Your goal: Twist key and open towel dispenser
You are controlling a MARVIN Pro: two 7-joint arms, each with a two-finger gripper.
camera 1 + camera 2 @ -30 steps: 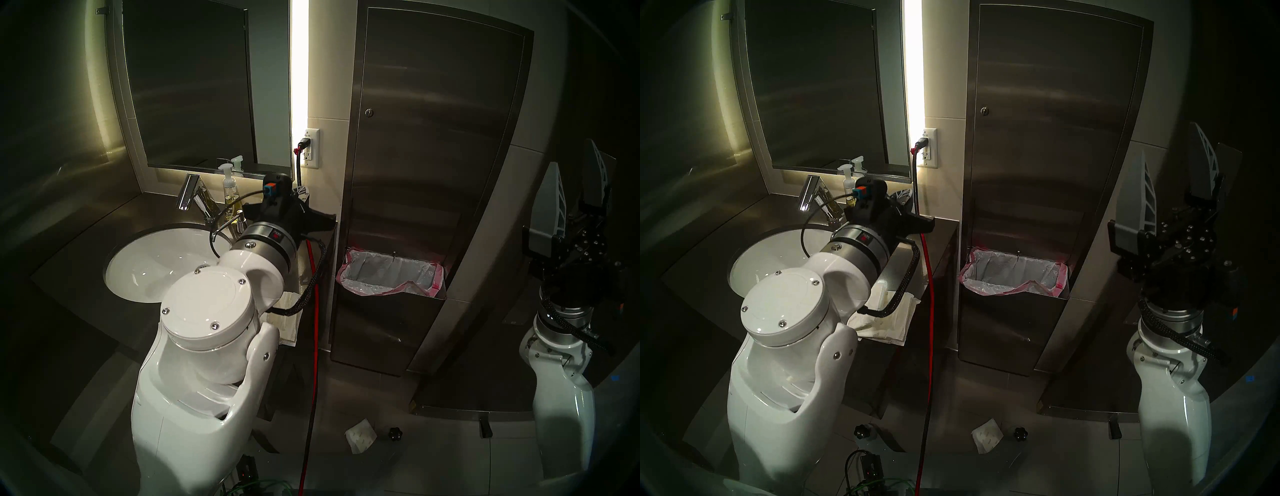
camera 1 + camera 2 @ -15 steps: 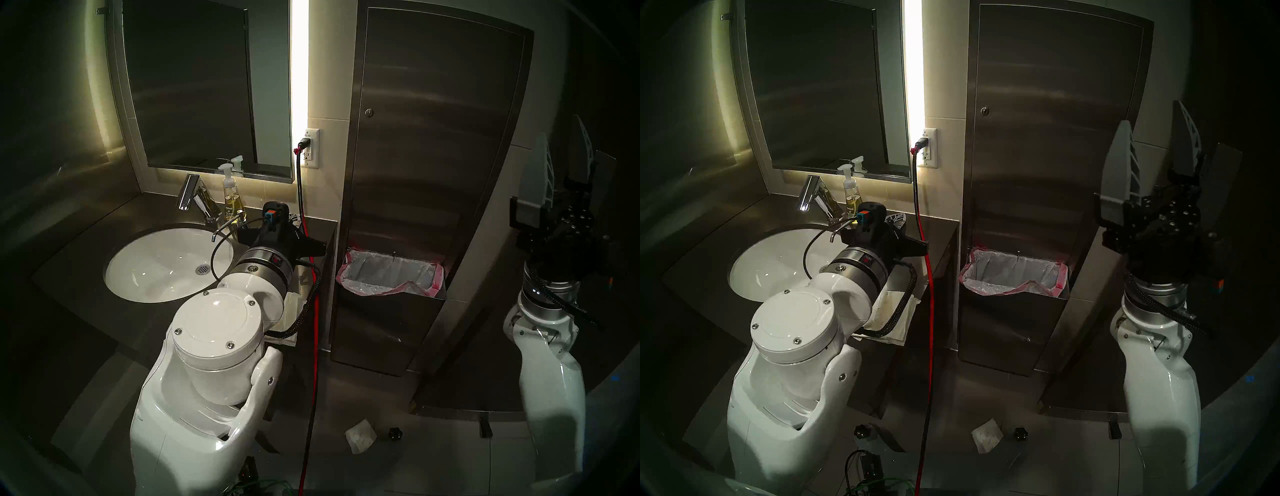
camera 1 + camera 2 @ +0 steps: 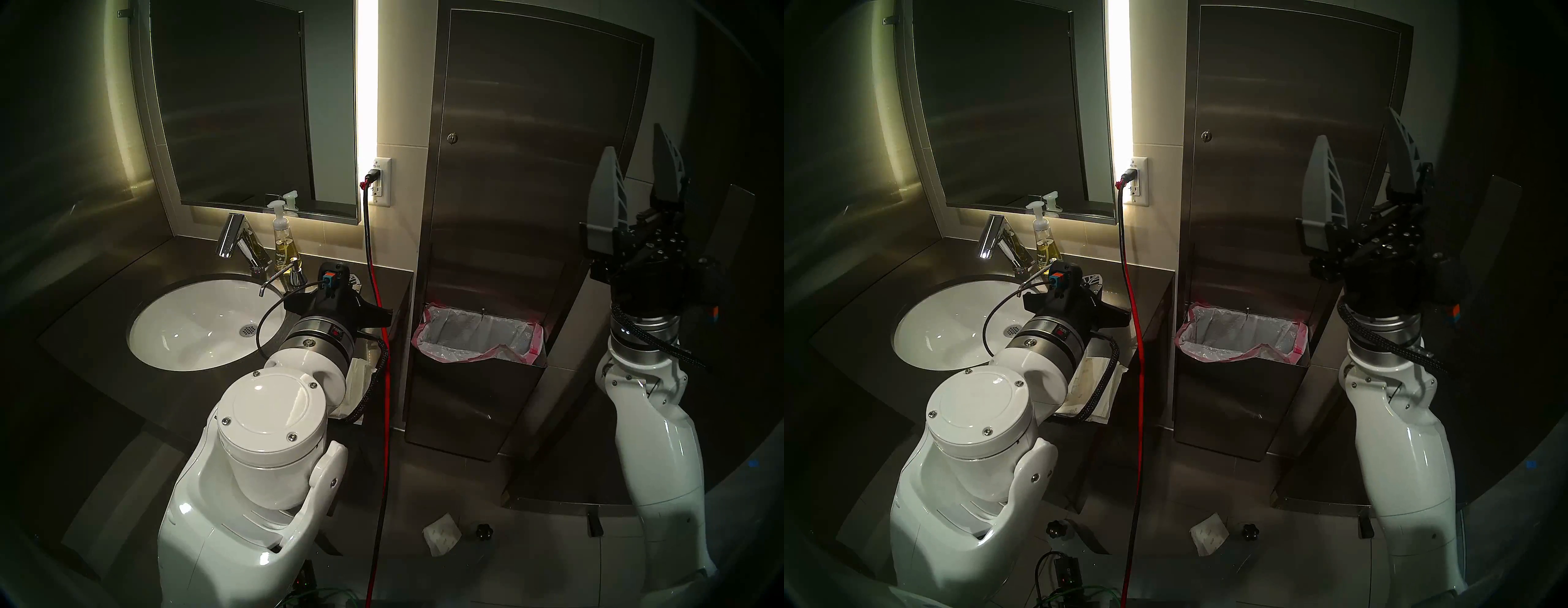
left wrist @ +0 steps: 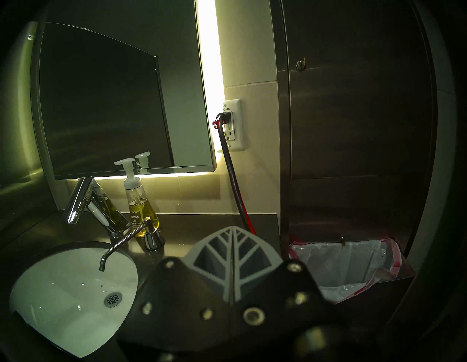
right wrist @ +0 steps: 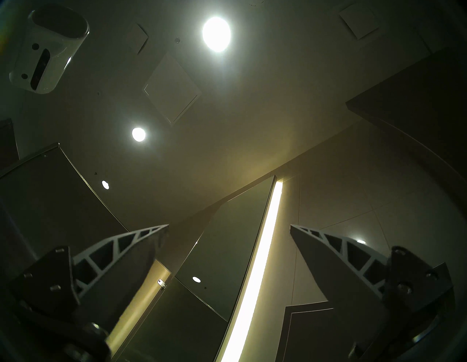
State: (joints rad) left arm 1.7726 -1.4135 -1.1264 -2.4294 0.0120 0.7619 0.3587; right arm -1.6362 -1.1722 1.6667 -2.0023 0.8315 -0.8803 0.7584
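While my right gripper points steeply upward with its jaws spread wide and nothing between them, it stands in front of the right edge of the towel dispenser, well apart from the key. That key sits on the left side of the closed door panel, above the bin with the pink-edged bag. My left gripper is pressed fully together and empty, hovering low over the desk between the sink and the red cord.
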